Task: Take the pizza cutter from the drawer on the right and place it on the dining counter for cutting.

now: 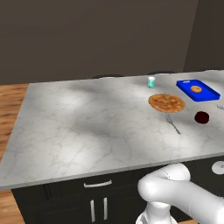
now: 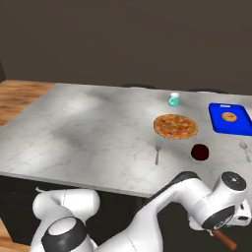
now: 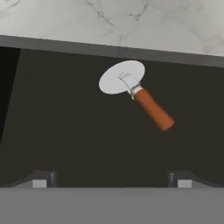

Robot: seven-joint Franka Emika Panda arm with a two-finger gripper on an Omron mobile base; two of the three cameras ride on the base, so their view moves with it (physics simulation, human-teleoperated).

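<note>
Pizza cutter (image 3: 133, 92) lies on dark drawer floor, upper centre of hand view, just below marble table (image 3: 131, 22) edge. Long axis diagonal: wheel upper left, orange handle lower right. Pincer (image 3: 112, 179) wide open, empty, at frame bottom, cutter straight ahead.

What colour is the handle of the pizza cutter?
Orange-brown; the pizza cutter also has a round silver-white blade. The hand view shows it best.
</note>
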